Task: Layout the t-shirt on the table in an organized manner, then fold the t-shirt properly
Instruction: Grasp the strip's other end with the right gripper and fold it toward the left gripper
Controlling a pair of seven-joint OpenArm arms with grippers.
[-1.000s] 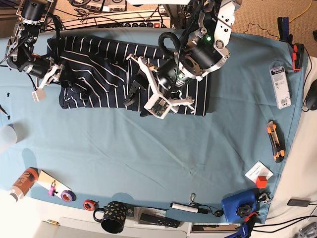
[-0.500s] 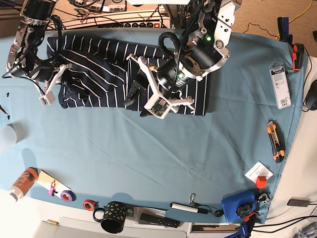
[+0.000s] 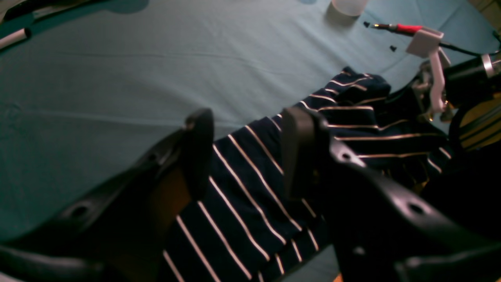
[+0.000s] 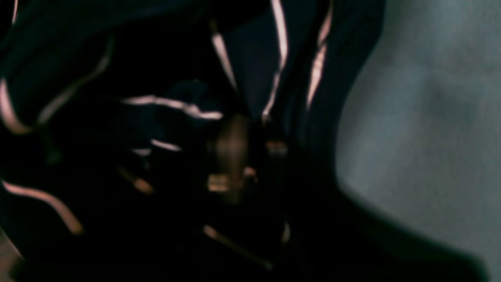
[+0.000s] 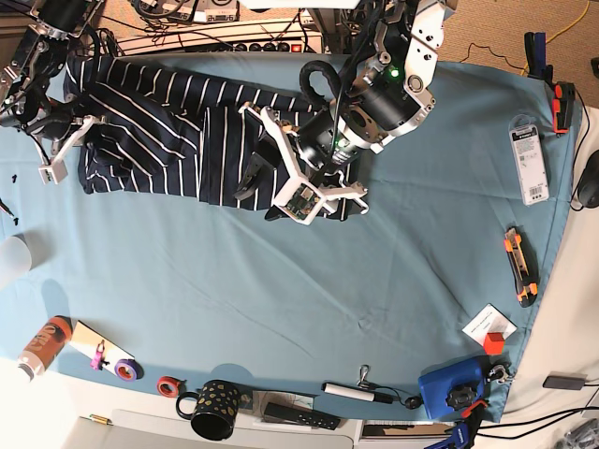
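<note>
The desk [image 5: 309,309], under its teal cloth, carries the t-shirt [image 5: 159,140] along the far edge, reaching toward the far left corner of the base view. It lies bunched and stretched rather than flat, with folds piled at its left end and a broad part running under the left arm near the middle of the far edge.

The left pincer [image 3: 244,156] hangs well above the striped cloth with its jaws parted fairly wide and nothing between them. The right pincer [image 5: 58,154] sits at the shirt's left end; its wrist camera shows only dark blurred fabric pressed close, so I cannot tell whether it is gripping cloth or merely buried in it.

The main risk, as I judge it, is that end sliding off the far-left edge of the desk: the shirt is already crowded toward that side, and any pull there with no hold at the other end would drag the whole garment along. A second risk is the left pincer closing on several layers at once, which would lock the creases in instead of spreading them. Fabric could also snag on the right arm's white bracket [image 3: 424,41], seen touching the bunched cloth.
</note>
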